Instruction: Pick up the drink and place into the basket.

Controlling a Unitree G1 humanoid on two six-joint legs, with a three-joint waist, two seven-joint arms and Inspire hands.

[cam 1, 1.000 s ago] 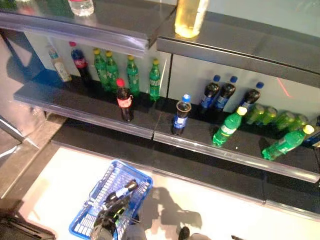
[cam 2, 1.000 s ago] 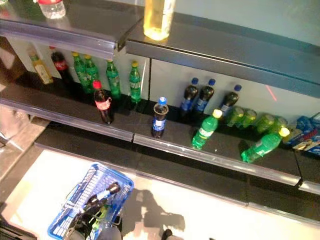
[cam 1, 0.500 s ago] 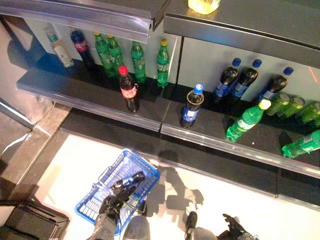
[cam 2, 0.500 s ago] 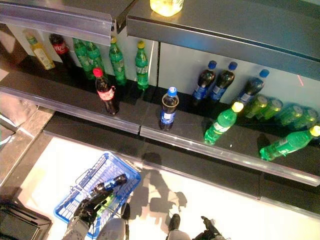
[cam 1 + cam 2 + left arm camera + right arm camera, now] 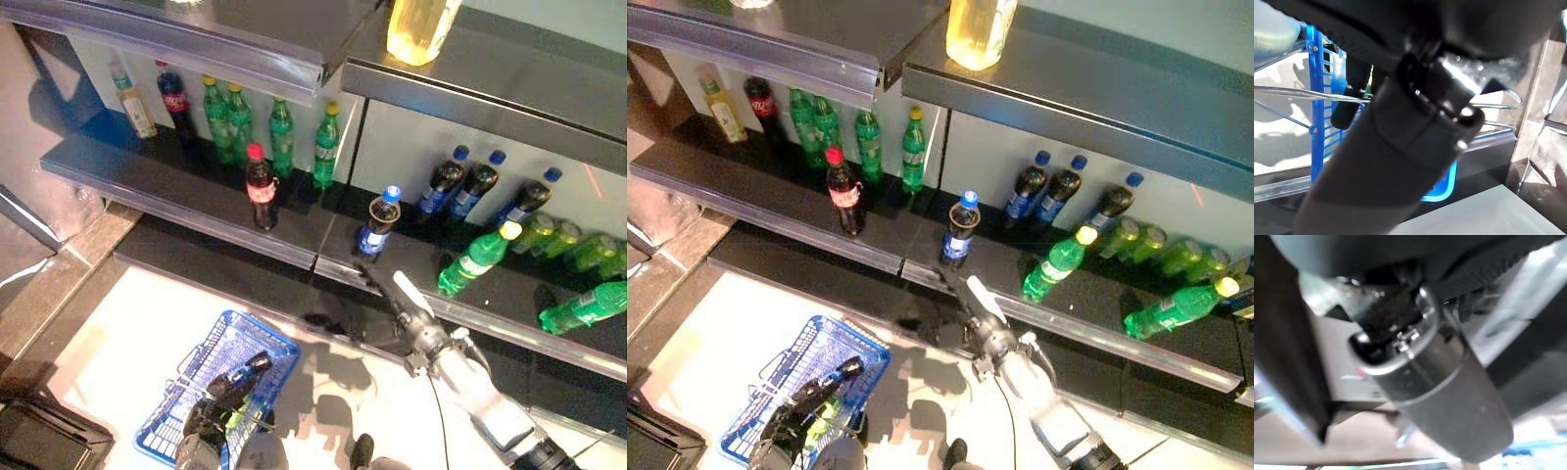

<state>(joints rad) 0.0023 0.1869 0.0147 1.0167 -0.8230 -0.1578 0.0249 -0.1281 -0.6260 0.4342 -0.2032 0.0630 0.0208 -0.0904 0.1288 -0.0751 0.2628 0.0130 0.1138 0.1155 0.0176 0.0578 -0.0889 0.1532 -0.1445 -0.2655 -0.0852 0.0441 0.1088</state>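
Right hand [image 5: 392,294], fingers extended, should close squarely around the blue-capped cola bottle [image 5: 375,221]; left hand [image 5: 211,416] grips the basket [image 5: 176,416] handle.

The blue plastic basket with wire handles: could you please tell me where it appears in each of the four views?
Left eye view: blue plastic basket on the pale floor, lower left.
Right eye view: lower left again.
Left wrist view: its blue slatted wall and wire handles, behind the arm.
Right wrist view: I cannot pick it out.
Shared landmark: the left hand over the basket.
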